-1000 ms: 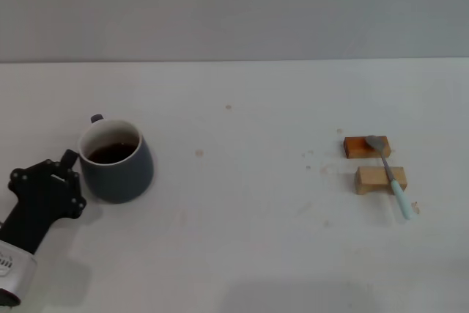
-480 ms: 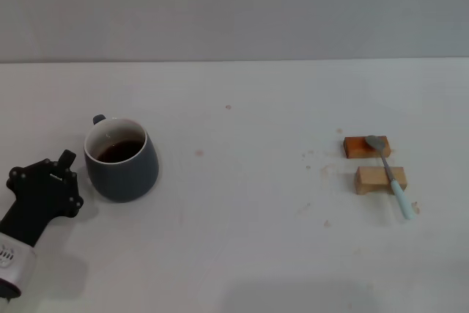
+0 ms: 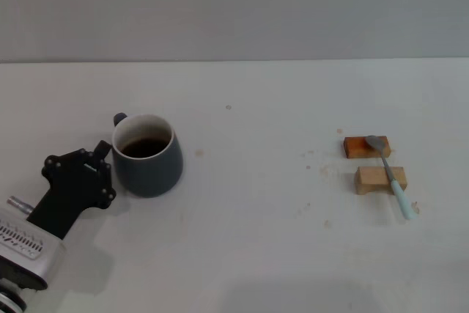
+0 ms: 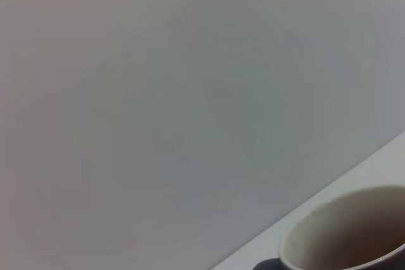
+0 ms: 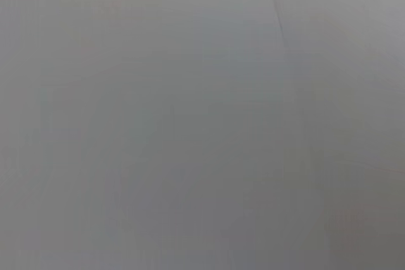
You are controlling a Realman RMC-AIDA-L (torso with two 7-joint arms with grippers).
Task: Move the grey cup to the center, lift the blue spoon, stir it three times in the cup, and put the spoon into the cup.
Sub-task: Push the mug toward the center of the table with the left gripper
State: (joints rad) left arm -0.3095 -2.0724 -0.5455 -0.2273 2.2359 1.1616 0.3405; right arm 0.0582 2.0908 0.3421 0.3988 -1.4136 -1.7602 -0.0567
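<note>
So the left gripper point(image 3: 102, 163) is right up against the left side of the cup point(image 3: 147, 156), and the cup sits on the left part of the bench point(image 3: 256, 240), well short of the middle. The fingers are together, going by the head view; the left wrist view only catches a bit of the cup's rim point(image 4: 345, 232) with no fingers in it. The right arm isn't in view anywhere, and its wrist camera shows nothing but blank grey.

What I'd worry about: there's dark liquid in the cup, fairly low I think, but a jerky shove toward the center could slosh it over the rim. The contact looks high on the side, but since the cup is wider at the base it probably slides rather than tips. Still, if the push is off-centre the cup could rotate away from the gripper and drift off line. The handle points to the far left, so it could swing around too.

The spoon point(image 3: 390, 171) is well apart on the right, lying across two wooden blocks point(image 3: 372, 162), bowl on the far one, pale handle hanging past the near one. That's a thin thing to pick up, and a sloppy grab could knock it off the blocks or drag a block along.

Writing: there's some marking on the silver part of the left arm near the bottom corner, too small to read. No brand visible on the cup or spoon.
</note>
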